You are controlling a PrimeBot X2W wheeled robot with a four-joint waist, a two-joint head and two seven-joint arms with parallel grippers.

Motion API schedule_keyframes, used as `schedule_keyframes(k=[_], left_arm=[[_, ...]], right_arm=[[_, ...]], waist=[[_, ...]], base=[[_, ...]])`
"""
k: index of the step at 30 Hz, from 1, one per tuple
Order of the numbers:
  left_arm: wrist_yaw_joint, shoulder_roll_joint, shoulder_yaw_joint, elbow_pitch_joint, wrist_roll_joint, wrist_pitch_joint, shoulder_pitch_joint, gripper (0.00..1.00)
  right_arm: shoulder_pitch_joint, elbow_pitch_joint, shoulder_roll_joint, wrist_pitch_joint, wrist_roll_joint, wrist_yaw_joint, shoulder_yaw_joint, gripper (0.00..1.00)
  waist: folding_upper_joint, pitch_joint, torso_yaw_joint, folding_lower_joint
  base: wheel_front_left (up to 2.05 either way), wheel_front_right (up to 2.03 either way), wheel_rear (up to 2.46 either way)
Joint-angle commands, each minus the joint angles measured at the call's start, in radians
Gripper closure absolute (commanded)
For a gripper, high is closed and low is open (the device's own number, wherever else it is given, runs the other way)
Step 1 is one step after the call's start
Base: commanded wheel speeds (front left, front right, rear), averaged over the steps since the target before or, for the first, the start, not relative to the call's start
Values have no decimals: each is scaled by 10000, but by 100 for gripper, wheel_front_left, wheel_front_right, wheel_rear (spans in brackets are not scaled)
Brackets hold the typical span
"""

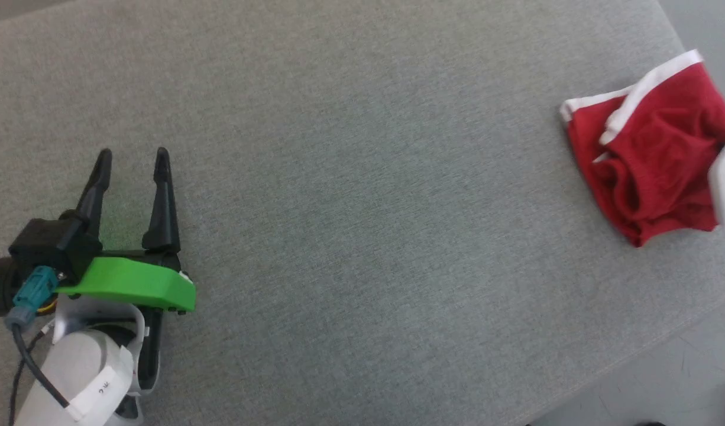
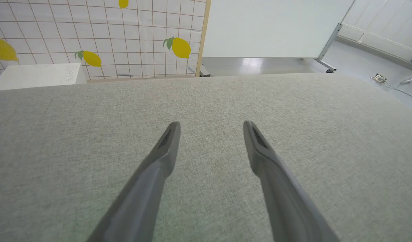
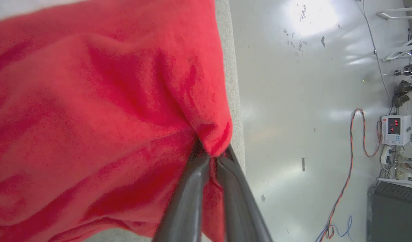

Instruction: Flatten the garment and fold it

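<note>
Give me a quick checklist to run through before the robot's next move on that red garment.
1. Right gripper has a grip: ok, its fingers are closed on a fold of the garment.
2. Left gripper free: ok, open and holding nothing, over bare table.
3. Garment flat: not ok, it is bunched and creased, with a white band folded over.
4. Garment wholly on the table: cannot tell, it lies right at the table's edge.
5. Room to spread: ok, a wide bare stretch of table lies between the left gripper and the garment.
</note>
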Motion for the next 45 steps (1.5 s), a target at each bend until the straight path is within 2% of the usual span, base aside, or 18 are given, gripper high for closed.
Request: schedule_keyframes(k=[1,6,7,8,9,16,21,24,29,34,38,39,45], left_arm=[[76,128,67,-140,152,77,20,0],[162,266,127,-460,160,280,107,0],[175,278,130,-497,160,303,118,0],[191,288,130,-530,161,325,131,0],[193,305,141,-542,148,345,134,0],[127,266,116,-339,-10,237,180,0],[27,-72,2,172,-251,-223,277,0],[35,-365,-96,487,-368,-554,401,0],[-14,-675,-178,924,-550,-979,547,0],[-31,-882,-180,1280,-629,-1406,625,0],[32,-958,-76,1445,-625,-1634,631,0],[58,-973,-37,1489,-582,-1726,619,0],[152,-1074,81,1564,-488,-1909,570,0]], right_arm=[[-239,195,-44,-144,-148,-19,-292,100],[-471,995,3,-502,-748,-19,-1505,100],[-493,1083,17,-607,-876,-19,-1692,85],[-511,1209,43,-697,-1029,-19,-1938,29],[-528,1279,77,-811,-1131,-19,-2138,0],[-581,1398,274,-2088,-1773,-19,-3018,0],[-606,789,474,-3211,-1332,-19,-2979,0],[-634,-1,645,-3708,-700,-19,-2641,0],[-462,-1793,843,-3860,559,-19,-1677,0],[103,-4010,1085,-4015,1049,-19,-841,0],[704,-5344,1588,-3939,1239,-19,-413,0],[1017,-5809,1931,-3921,1283,-19,-320,0],[1986,-6441,3281,-4185,1330,-19,-599,0]], waist=[[-1,352,124,-2],[-1,444,228,-2],[-1,449,238,-2],[-1,441,247,-2],[-1,427,250,-2],[-1,-19,292,-2],[-1,-832,496,-2],[-1,-1543,735,-2],[-1,-2512,1356,-2],[-1,-3352,2225,-2],[-1,-3829,2859,-2],[-1,-4033,3177,-2],[-1,-4515,3883,-2]], base=[[0,0,0],[0,0,0],[0,0,0],[0,0,0],[0,0,0],[0,0,0],[0,0,0],[0,0,0],[0,0,0],[0,0,0],[0,0,0],[0,0,0],[0,0,0]])
